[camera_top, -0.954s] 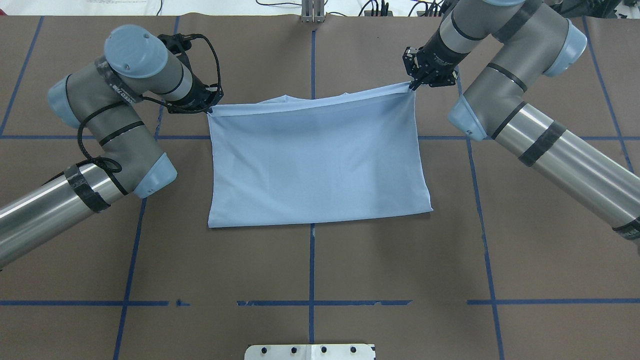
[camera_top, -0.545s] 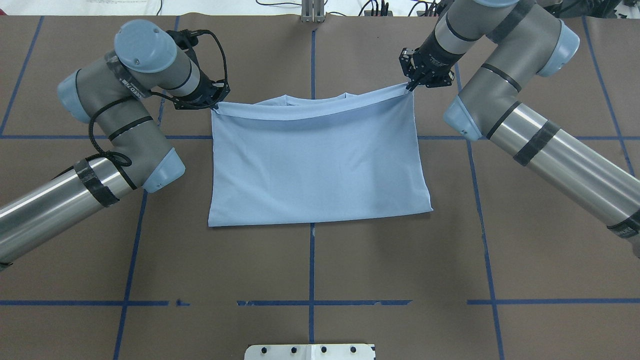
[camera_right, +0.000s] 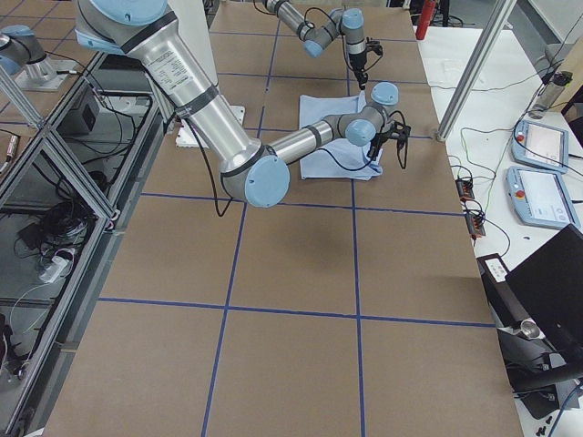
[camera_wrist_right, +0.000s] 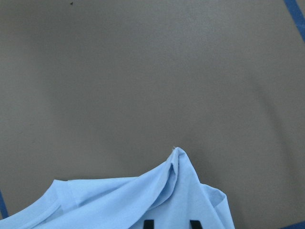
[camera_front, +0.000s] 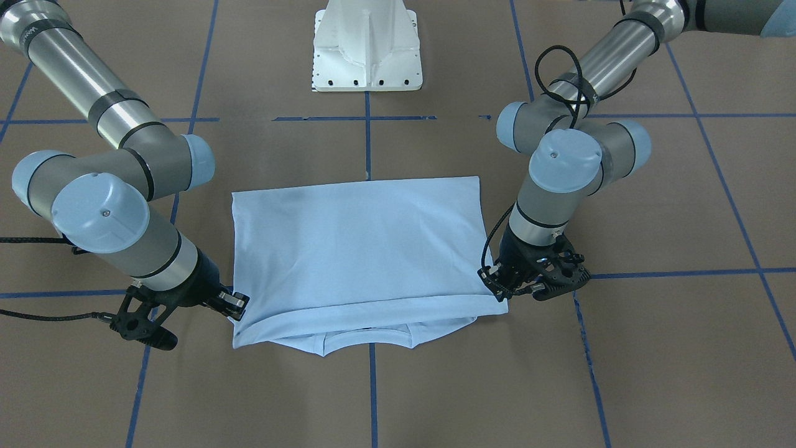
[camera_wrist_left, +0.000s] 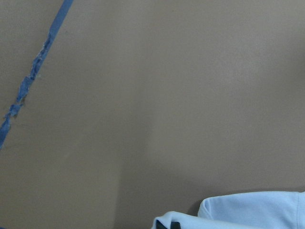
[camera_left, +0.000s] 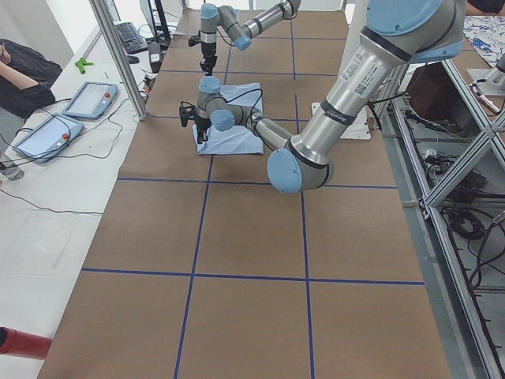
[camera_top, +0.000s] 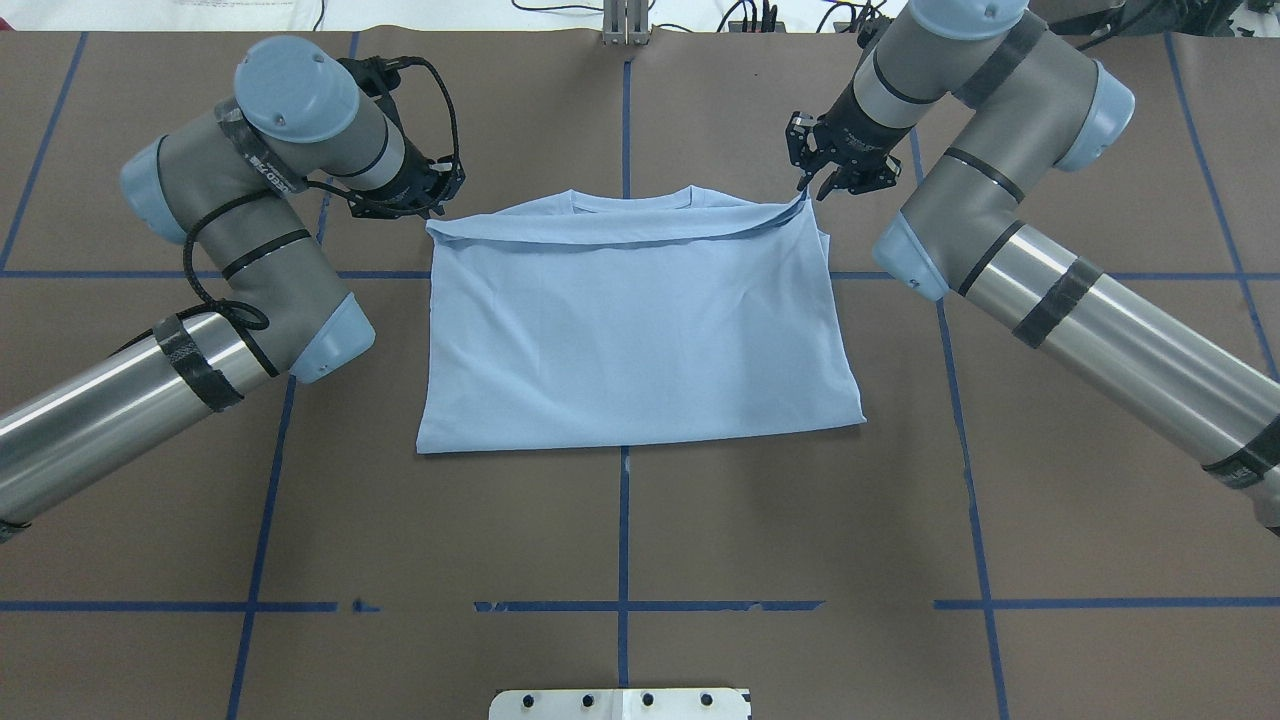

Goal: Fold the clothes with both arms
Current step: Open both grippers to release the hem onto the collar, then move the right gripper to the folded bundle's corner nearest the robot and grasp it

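Observation:
The pale blue T-shirt (camera_top: pixel 635 330) lies folded in half on the brown table, print hidden. Its ribbed collar (camera_top: pixel 630 200) peeks out past the folded-over edge on the far side. My left gripper (camera_top: pixel 428 208) is just opening at the left corner of that edge, low over the table. My right gripper (camera_top: pixel 803 192) is opening and has let go of the right corner. In the front-facing view the left gripper (camera_front: pixel 495 287) is on the right and the right gripper (camera_front: pixel 238 309) is on the left. Released cloth (camera_wrist_right: pixel 143 200) fills the bottom of the right wrist view.
The white pedestal base (camera_front: pixel 367 46) stands at the robot's side of the table. Blue tape lines (camera_top: pixel 623 520) cross the brown cover. Both arms' elbows (camera_top: pixel 330 345) hang beside the shirt. Control tablets (camera_right: pixel 537 173) lie off the table's far edge.
Both grippers have moved a little inward with the folded edge. That edge has sunk lower, and more of the collar shows beyond it.

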